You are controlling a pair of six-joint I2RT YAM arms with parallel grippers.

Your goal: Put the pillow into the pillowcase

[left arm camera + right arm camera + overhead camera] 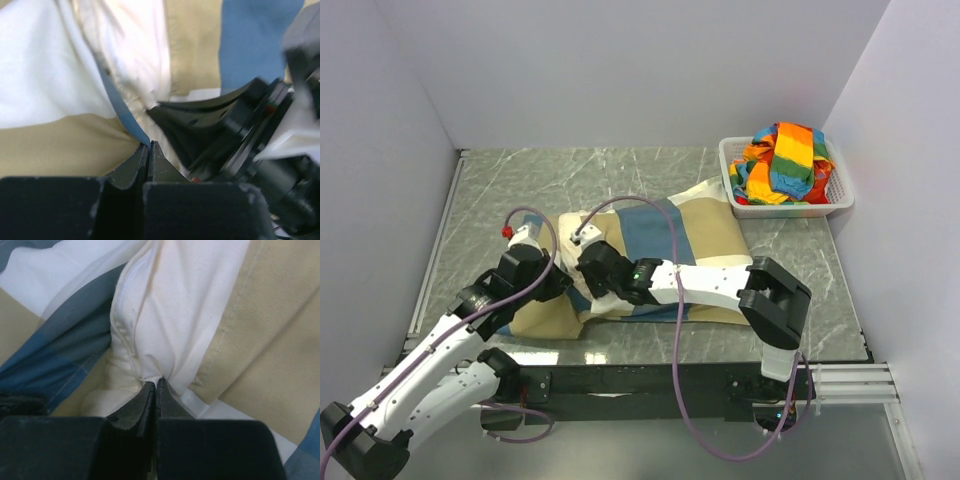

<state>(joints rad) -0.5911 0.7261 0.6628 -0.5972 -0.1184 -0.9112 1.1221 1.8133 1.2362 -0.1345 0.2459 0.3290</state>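
The pillowcase (685, 235), in blue, tan and off-white blocks, lies crumpled across the middle of the table. The cream-white pillow (570, 226) shows at its left end. Both grippers meet there. My left gripper (564, 284) (149, 145) is shut on a thin blue edge of the pillowcase (122, 112). Beside it, my right gripper (582, 272) (156, 381) is shut on a fold of the white pillow (170, 315), just below its stitched seam. The pillowcase's tan hem (260, 340) lies against the pillow on the right. In the left wrist view the right gripper's black body (215, 125) is close by.
A white basket (840, 197) holding a rainbow-striped cloth (785, 160) stands at the back right corner. White walls close in the grey marbled table (570, 175) on three sides. Purple cables loop over both wrists.
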